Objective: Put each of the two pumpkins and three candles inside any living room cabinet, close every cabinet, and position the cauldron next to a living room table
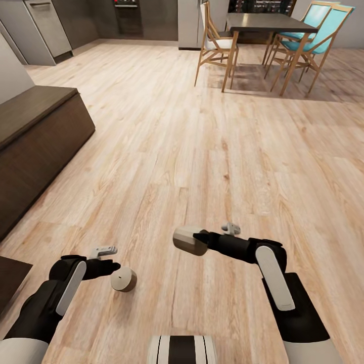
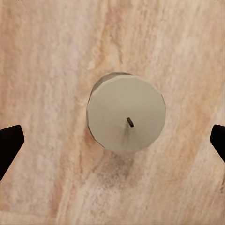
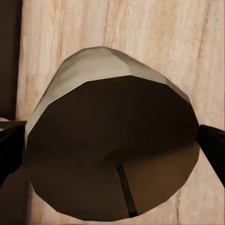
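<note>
Head view: two candles are being shown against the wood floor (image 1: pixel 167 151), one at each arm. The right gripper (image 1: pixel 198 238) is being held above the floor with a candle (image 1: pixel 188 239) clamped at its tip; in the right wrist view that candle (image 3: pixel 110 150) is seen pressed between the two dark fingertips (image 3: pixel 213 145), its wick end toward the camera, so the jaws are closed onto it. The second candle (image 1: pixel 124 279) is standing upright on the floor just beyond the left gripper (image 1: pixel 112 266), pale top and wick turned toward that hand. In the left wrist view this candle (image 2: pixel 125 112) is centred between the fingertips (image 2: pixel 9 143), which are spread wide at the frame edges and are touching nothing; its long axis is probably running along the line of approach, though depth is poorly given here. The left arm is the nearer one to it. The cabinet (image 1: pixel 35 136) is standing well apart, ahead and to the robot's left, its fronts appearing closed.
</note>
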You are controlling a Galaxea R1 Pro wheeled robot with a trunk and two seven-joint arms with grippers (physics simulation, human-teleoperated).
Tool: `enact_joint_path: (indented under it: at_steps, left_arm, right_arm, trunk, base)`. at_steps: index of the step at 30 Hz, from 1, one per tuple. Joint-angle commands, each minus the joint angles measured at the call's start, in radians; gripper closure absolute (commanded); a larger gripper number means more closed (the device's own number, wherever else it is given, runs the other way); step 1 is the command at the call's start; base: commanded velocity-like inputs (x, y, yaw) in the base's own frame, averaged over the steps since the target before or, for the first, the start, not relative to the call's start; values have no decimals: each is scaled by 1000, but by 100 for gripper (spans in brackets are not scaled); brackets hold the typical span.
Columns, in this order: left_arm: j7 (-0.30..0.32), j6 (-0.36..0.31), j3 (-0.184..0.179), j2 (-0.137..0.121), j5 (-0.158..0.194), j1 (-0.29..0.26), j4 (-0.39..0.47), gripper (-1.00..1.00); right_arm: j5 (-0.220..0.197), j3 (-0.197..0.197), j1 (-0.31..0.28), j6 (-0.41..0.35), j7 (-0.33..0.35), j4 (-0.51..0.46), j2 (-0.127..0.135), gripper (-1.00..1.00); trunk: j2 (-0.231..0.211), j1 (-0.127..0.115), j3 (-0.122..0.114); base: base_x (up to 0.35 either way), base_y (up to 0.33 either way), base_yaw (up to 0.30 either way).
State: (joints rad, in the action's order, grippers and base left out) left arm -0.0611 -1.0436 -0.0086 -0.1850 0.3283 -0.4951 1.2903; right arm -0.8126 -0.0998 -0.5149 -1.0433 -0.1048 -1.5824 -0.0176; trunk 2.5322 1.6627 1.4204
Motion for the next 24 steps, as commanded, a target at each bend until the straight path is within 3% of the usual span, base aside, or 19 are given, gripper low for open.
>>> enact_joint_path:
  at_steps: [1,3,6,9,24]
  left_arm:
    - [-6,-4,-1,-1,8,0,1,-100]
    - [-6,-4,-1,-1,8,0,6,-100]
    - [-6,-4,-1,-1,8,0,22,-100]
    - [-7,-4,-2,-1,8,1,35,-100]
    - [-8,-4,-2,-1,8,1,46,-100]
  right_arm:
    - [0,1,0,-4,10,-1,6,100]
    - [-1,2,0,-4,64,-1,36,100]
    - [-2,2,0,-4,87,-1,50,100]
    - [-2,-1,0,-4,97,-1,56,100]
    - [-2,0,1,-4,131,-1,61,100]
  trunk:
    - [0,0,1]
    - [0,0,1]
    - [1,0,5]
    - [1,2,16]
    - [1,2,16]
  base:
    - [0,0,0]
    - [0,0,0]
    - [0,0,0]
    - [0,0,0]
    - [20,0,0]
